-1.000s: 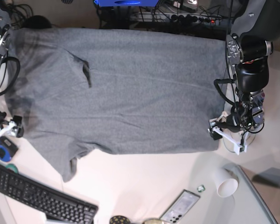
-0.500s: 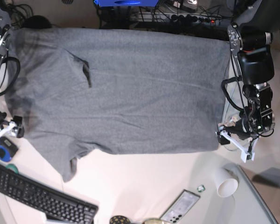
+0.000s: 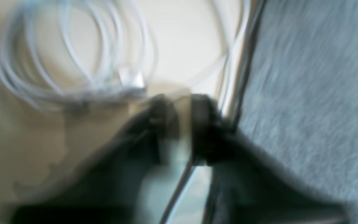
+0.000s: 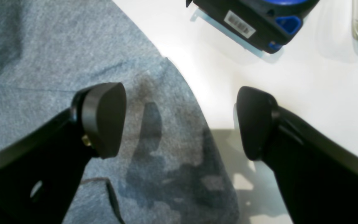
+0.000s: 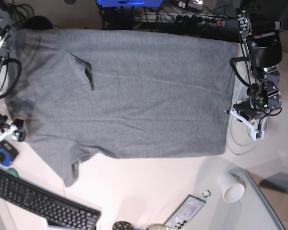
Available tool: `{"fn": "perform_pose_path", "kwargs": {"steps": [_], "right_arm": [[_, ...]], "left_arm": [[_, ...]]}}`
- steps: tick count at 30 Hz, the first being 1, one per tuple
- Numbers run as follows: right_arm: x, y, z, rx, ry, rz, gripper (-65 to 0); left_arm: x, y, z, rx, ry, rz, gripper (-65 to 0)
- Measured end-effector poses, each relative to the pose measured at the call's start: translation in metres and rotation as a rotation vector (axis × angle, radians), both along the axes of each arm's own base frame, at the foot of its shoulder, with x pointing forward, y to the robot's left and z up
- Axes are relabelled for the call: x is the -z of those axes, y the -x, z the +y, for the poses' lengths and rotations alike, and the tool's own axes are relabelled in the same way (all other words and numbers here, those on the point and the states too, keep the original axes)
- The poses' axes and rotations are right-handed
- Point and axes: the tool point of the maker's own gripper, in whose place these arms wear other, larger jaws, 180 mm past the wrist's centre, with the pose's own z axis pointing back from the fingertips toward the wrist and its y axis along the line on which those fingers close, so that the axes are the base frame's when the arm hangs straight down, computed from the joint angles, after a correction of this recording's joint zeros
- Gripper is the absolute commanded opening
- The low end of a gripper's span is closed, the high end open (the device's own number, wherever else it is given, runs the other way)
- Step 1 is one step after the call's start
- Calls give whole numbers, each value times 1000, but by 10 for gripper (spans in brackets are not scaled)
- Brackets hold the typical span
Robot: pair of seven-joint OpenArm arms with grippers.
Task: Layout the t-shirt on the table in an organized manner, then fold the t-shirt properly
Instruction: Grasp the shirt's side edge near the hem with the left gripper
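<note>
The heather-grey t-shirt [image 5: 129, 91] lies spread flat over the white table [image 5: 149, 182], one sleeve toward the near left. In the base view my left gripper [image 5: 241, 116] sits just off the shirt's right edge. The blurred left wrist view shows my left gripper [image 3: 183, 124] with its jaws nearly together, grey t-shirt [image 3: 315, 93] cloth to their right and nothing visible between them. My right gripper [image 4: 179, 121] stands open astride the t-shirt [image 4: 57, 62] edge, one finger above cloth, the other above bare table [image 4: 291, 81].
A coiled white cable [image 3: 73, 62] lies under the left gripper. A black keyboard [image 5: 38, 201], a phone [image 5: 185, 213] and a paper cup [image 5: 233, 187] lie along the near edge. A blue-black device [image 4: 253, 21] sits beside the right gripper. A grey glass panel [image 5: 261, 211] fills the near right corner.
My left arm has moved from the shirt's near right corner toward the far side along the right edge, and its jaws have closed. The shirt and right arm have not moved.
</note>
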Motion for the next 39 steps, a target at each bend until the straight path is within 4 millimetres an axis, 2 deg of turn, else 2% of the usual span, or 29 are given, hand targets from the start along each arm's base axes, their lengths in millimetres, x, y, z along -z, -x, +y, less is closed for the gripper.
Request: {"fn": "perform_pose_path", "kwargs": {"steps": [4, 8, 12, 17, 20, 25, 27, 30, 33, 35, 37, 39], "right_arm": [[0, 0, 0, 0, 0, 0, -126], [2, 3, 0, 0, 0, 6, -126], [8, 9, 0, -1, 2, 22, -126], [8, 10, 0, -1, 2, 23, -126], [8, 10, 0, 0, 0, 22, -126], [8, 9, 1, -3, -1, 22, -126], [8, 10, 1, -3, -1, 22, -126], [8, 9, 2, -3, -3, 21, -126], [8, 8, 2, -3, -3, 19, -126], [8, 9, 2, -3, -2, 20, -126], [7, 9, 0, -3, 2, 23, -126], [7, 8, 0, -2, 1, 20, -126]], "left_arm": [[4, -6, 4, -26, 14, -52, -650], [5, -3, 35, -105, -20, -55, -650], [3, 3, 52, -120, -47, -59, -650], [-2, 6, 56, -119, -65, -17, -650], [-17, 5, 45, -78, -76, 55, -650], [-79, -32, 2, 15, -89, -77, -650], [-82, -35, -13, 28, -72, -77, -650], [-68, -38, -33, 28, -23, -40, -645], [-59, -46, -44, 19, 32, -28, -462], [-56, -53, -43, 10, 41, -33, -364], [-53, -59, -41, -2, 47, -61, -298], [-44, -57, -40, -7, 51, -55, -267]]}}
